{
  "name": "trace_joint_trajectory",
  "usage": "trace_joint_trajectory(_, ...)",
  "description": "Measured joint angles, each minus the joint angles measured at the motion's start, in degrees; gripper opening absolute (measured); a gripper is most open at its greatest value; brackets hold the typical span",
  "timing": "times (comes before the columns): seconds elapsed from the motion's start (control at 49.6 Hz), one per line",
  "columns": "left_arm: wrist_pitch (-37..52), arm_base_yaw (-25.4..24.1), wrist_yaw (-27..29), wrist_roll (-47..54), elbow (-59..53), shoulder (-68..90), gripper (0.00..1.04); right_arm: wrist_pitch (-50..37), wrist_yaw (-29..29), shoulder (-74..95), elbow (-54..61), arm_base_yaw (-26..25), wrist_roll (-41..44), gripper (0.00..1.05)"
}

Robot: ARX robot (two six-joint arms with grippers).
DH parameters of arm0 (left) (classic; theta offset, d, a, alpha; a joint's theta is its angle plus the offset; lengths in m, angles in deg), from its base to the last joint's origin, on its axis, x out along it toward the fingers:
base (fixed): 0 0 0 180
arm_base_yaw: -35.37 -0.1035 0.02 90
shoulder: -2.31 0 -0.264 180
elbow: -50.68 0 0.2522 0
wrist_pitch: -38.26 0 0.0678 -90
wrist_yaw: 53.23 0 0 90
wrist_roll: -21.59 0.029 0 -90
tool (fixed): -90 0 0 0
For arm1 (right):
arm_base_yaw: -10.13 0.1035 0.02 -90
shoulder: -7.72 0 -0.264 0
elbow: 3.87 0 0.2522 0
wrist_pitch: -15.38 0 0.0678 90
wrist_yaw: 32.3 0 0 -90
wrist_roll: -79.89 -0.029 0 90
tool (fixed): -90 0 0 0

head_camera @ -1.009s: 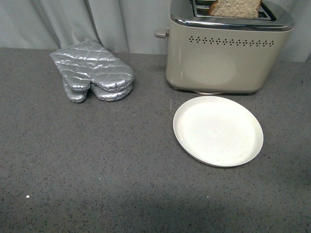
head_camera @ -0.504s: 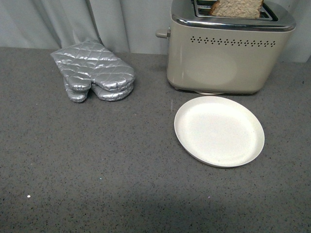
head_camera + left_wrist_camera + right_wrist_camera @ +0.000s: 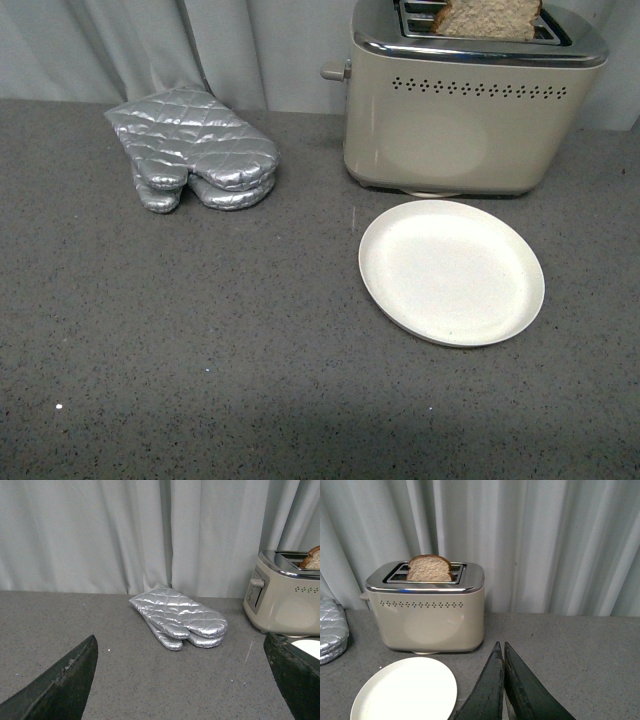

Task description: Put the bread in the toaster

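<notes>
- Speckled grey stone-look bench (image 3: pixel 200 350) carries everything, with pale pleated curtains behind it.
- Beige toaster (image 3: pixel 460 120), a boxy metal body with a shiny chrome top, a row of small holes and a side knob, is my landmark.
- White round plate (image 3: pixel 450 272), matte and bare, lies just in front of the toaster.
- Silver quilted oven mitts (image 3: pixel 195 148) lie stacked, well off to the toaster's knob side.
- Wholemeal bread (image 3: pixel 429 568), rough-crumbed with a darker rounded crust, stands in the toaster's slot, its top poking out; the task looks essentially done, barring perhaps pressing it down.
- Left gripper (image 3: pixel 185 680): jaws spread wide, grasping nothing.
- Right gripper (image 3: pixel 503 680): jaws pressed together, empty, away from the toaster.
</notes>
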Motion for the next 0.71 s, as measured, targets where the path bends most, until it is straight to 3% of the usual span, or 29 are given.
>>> trace_joint_trajectory(0.545,0.0,0.0,0.0,0.0,0.0,0.0,0.98,9.1,0.0,-9.2,0.0,0.0,0.0,0.0)
trace_joint_trajectory(0.706,0.0,0.0,0.1,0.0,0.0,0.0,0.98,18.9,0.1,-17.4,0.0,0.0,0.0,0.0)
